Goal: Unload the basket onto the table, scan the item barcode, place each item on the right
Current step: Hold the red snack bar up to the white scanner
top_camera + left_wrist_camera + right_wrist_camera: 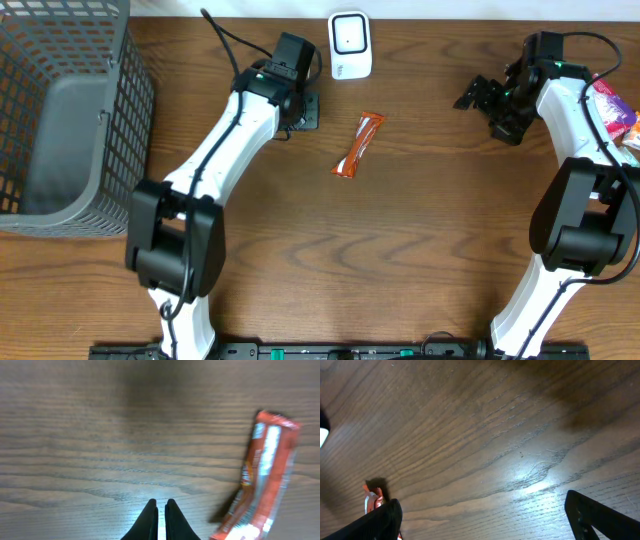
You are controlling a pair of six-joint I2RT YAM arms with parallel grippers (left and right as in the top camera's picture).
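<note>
The item, an orange-red snack bar in a wrapper (358, 144), lies flat on the wooden table (400, 250), below the white barcode scanner (350, 45) that stands at the back edge. My left gripper (306, 110) hovers just left of the bar; its fingers are shut with nothing between them (160, 510), and the bar (265, 475) lies off to their right, untouched. My right gripper (478, 95) hangs over bare wood at the back right, open wide (482, 520). A sliver of the bar (370, 497) shows beside its left finger (385, 517).
A grey mesh basket (60, 120) fills the left end of the table. Colourful snack packets (618, 112) lie at the far right edge, behind the right arm. A black cable runs along the left arm to its gripper.
</note>
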